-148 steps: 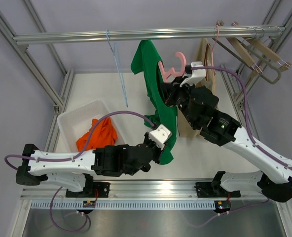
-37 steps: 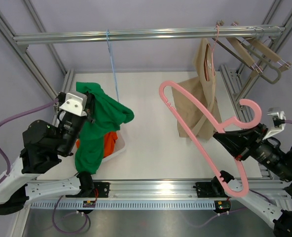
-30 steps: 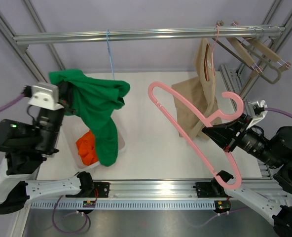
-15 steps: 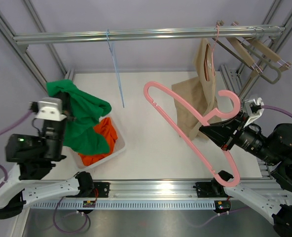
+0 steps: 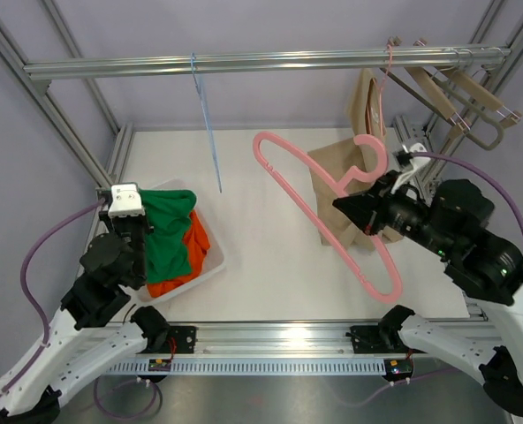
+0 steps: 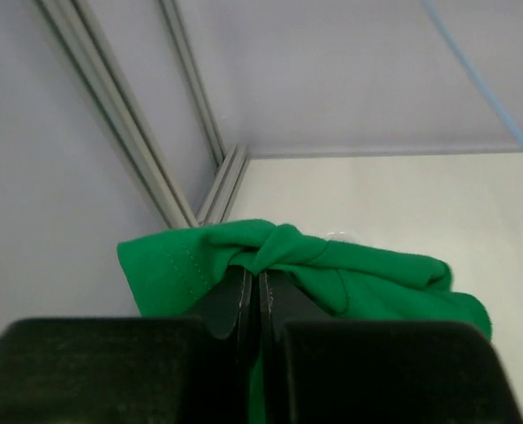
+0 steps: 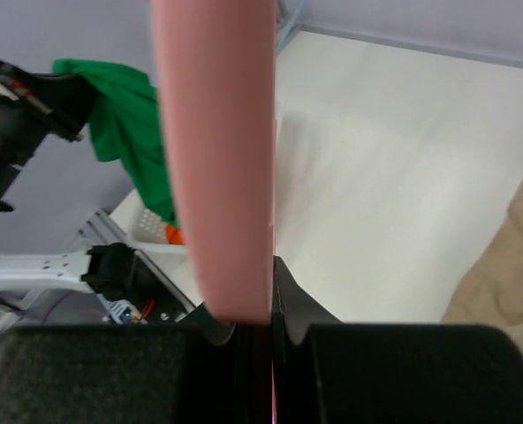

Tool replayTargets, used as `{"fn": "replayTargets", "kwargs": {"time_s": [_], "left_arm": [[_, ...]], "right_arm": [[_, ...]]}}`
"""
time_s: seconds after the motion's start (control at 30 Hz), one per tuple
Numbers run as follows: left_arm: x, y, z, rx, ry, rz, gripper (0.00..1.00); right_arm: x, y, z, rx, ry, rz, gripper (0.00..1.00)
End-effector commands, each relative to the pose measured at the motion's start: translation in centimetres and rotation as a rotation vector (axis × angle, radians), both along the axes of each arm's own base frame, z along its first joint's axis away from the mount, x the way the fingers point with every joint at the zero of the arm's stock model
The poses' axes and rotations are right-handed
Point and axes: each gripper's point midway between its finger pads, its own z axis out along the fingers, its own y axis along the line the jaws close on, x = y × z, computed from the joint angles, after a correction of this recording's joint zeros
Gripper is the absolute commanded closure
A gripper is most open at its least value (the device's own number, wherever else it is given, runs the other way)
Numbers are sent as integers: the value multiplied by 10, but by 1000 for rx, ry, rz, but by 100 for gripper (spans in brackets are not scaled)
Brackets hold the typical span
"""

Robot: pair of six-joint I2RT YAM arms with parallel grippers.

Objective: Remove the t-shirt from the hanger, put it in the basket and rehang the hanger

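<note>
Top external: grips green t-shirt (image 5: 167, 231) in left fingers (image 6: 251, 296), pressed tight on a fold. Hangs bunched over white bin (image 5: 210, 265) at near left of counter (image 5: 261, 274), above orange cloth (image 5: 193, 249). Pinches bare pink hanger (image 5: 319, 199) in right fingers (image 7: 281, 305), raised at right.

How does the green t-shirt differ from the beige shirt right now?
The green t-shirt is bunched up, pinched in the shut left gripper at the white bin. The beige shirt hangs long from the rail. The green t-shirt is vivid, the beige shirt pale. Both are soft cloth.
</note>
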Motion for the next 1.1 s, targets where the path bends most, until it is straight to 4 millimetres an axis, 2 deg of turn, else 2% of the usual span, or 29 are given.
{"fn": "replayTargets", "kwargs": {"time_s": [0.0,0.07,0.1,0.13,0.17,0.2,0.23,0.3,0.33,0.4,0.43,0.5,0.53,0.6,0.63,0.67,0.7,0.8,0.83,0.9,0.93,1.07], "left_arm": [[2,3,-32,-181,101,65,100],[0,11,-51,-173,174,132,100],[0,13,-59,-228,182,165,100],[-3,18,-70,-217,225,194,100],[-1,19,-76,-210,257,224,100],[0,24,-81,-236,275,264,100],[0,20,-92,-232,332,248,100],[6,15,-113,-255,405,245,100],[9,14,-119,-272,427,238,96],[15,9,-135,-306,489,217,91],[18,7,-136,-320,497,207,84],[22,6,-149,-364,545,189,73],[25,6,-150,-382,541,179,57],[28,11,-155,-419,554,171,32],[29,13,-154,-425,551,171,5],[30,19,-152,-436,540,185,1],[30,16,-150,-450,541,165,1],[27,4,-126,-512,470,81,1],[20,2,-106,-533,404,45,1],[10,0,-83,-542,333,-8,1],[-1,2,-60,-545,254,-31,1],[-19,-5,-30,-536,196,-118,1]], "right_arm": [[43,0,13,-62,-78,-125,100],[65,10,12,-94,-73,-160,100],[74,12,11,-109,-77,-178,100],[91,22,4,-134,-59,-194,100],[97,24,14,-126,-77,-211,100],[105,27,15,-149,-85,-224,100],[119,36,19,-172,-94,-248,100],[130,45,24,-223,-135,-262,100],[139,58,30,-236,-151,-269,100],[148,70,35,-260,-175,-256,100],[158,80,38,-269,-181,-250,100],[170,89,42,-292,-199,-249,100],[179,99,45,-295,-198,-245,100],[187,107,48,-319,-226,-231,100],[196,116,51,-314,-238,-230,100],[201,119,53,-323,-251,-230,100],[207,122,55,-328,-262,-244,100],[229,133,51,-378,-282,-269,100],[239,141,48,-383,-286,-273,100],[247,147,43,-395,-287,-278,100],[254,152,35,-403,-282,-283,100],[268,161,31,-364,-283,-311,100]]}}
